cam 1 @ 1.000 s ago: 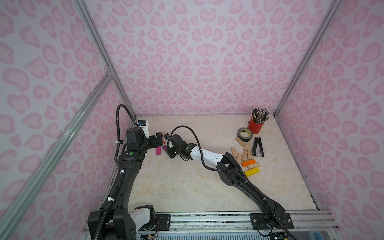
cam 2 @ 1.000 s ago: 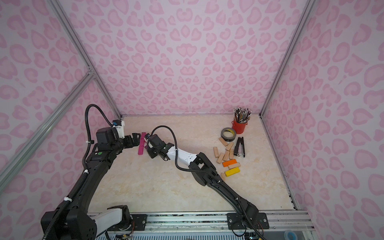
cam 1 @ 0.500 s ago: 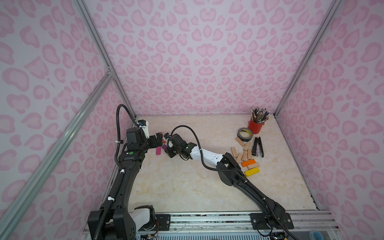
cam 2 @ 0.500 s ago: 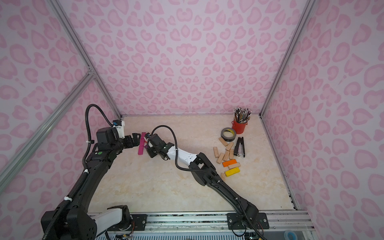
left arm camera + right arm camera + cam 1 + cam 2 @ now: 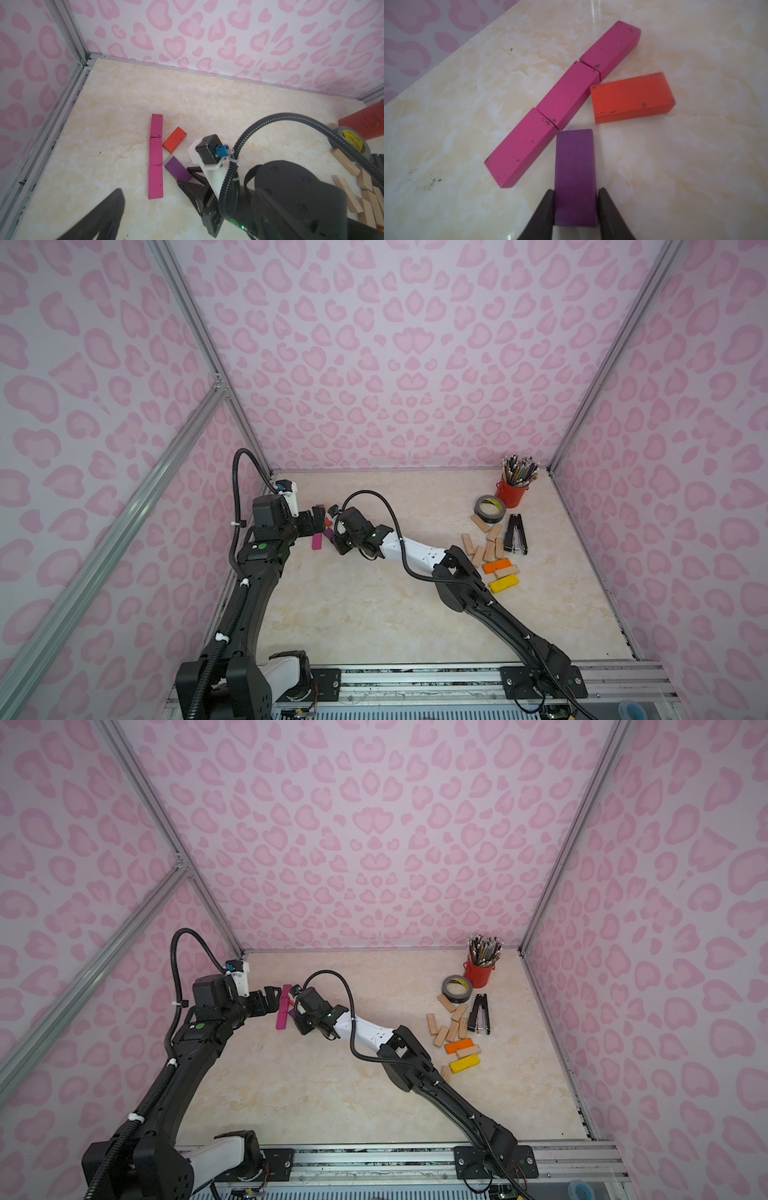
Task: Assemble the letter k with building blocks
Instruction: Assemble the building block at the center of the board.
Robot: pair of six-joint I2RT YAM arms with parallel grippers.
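The right gripper (image 5: 576, 190) pinches the purple block (image 5: 574, 166), its end just beside the magenta blocks (image 5: 562, 99), while the left gripper (image 5: 272, 1000) hangs wide open nearby.

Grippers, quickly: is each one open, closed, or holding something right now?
Left gripper: open, holding nothing.
Right gripper: closed on the purple block.

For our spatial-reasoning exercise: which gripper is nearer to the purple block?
Right. The right gripper grips the purple block; the left gripper is open, across the magenta row from it.
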